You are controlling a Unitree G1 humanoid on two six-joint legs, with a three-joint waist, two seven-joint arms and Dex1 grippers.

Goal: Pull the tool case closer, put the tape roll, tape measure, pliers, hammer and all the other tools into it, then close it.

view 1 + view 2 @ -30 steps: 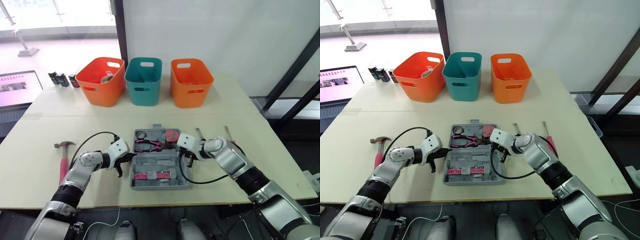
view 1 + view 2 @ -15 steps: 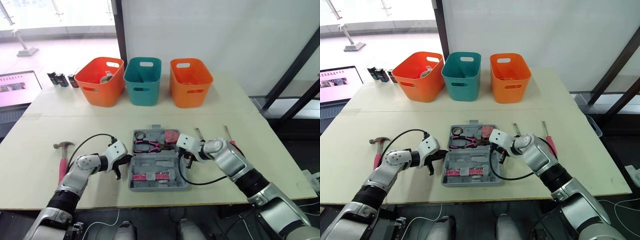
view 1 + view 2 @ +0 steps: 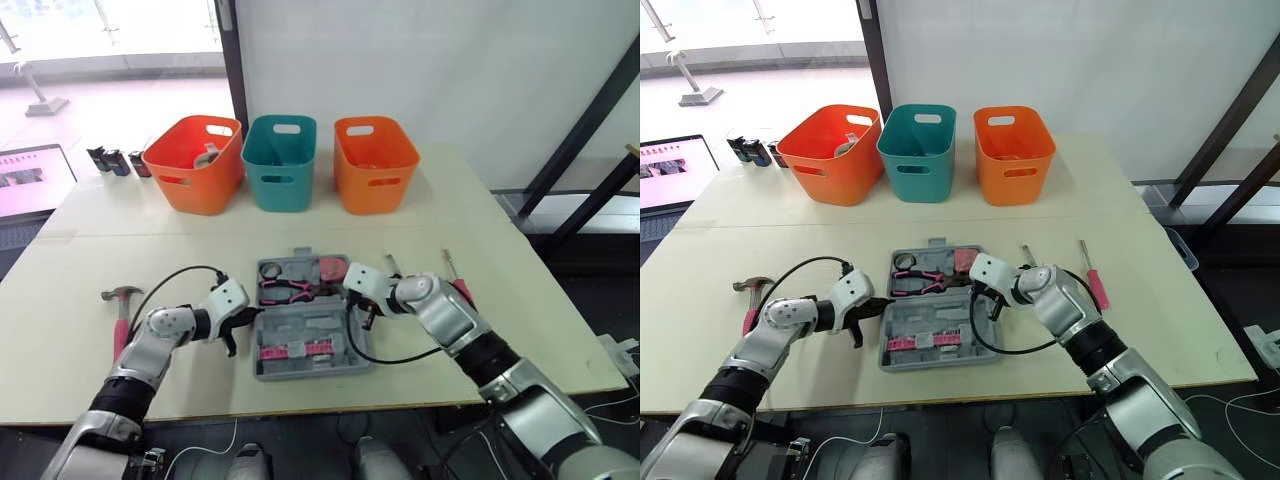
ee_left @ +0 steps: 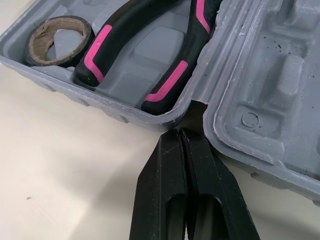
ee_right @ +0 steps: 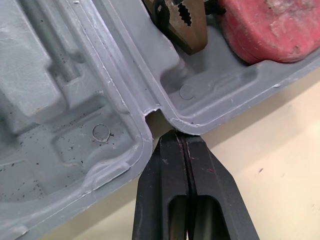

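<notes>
**Count.** You have one tool case point(image 3: 300, 325), one tape roll point(image 4: 52, 47), one pair of pliers point(image 4: 145, 55), one red tape measure point(image 5: 272, 25) and one hammer point(image 3: 120, 315). Two screwdrivers lie on the table: one with a pink handle point(image 3: 1095, 285) and one thinner point(image 3: 1026, 255). Three bins stand in a row at the far side: an orange bin point(image 3: 192, 163), a teal bin point(image 3: 279, 160) and a second orange bin point(image 3: 375, 163).

**Arms.** Both of your forearms lie low over the table and bend inward toward the case. The left gripper point(image 4: 181, 137) has its two fingers pressed together with nothing between them, and its tips sit at the notch on the case's left edge where the two halves meet. The right gripper point(image 5: 175, 137) is likewise pressed together and empty, at the matching notch on the right edge.

**Case.** The case is grey moulded plastic. It lies open and flat, near the front middle of the table, between your two grippers. The far half holds the tape roll at its left, the pliers with black and pink handles in the middle, and the tape measure at its right. The near half holds a pink strip of bits point(image 3: 297, 350). The hammer lies on the table, well to the left of the case. Both screwdrivers lie to the right of it.
</notes>
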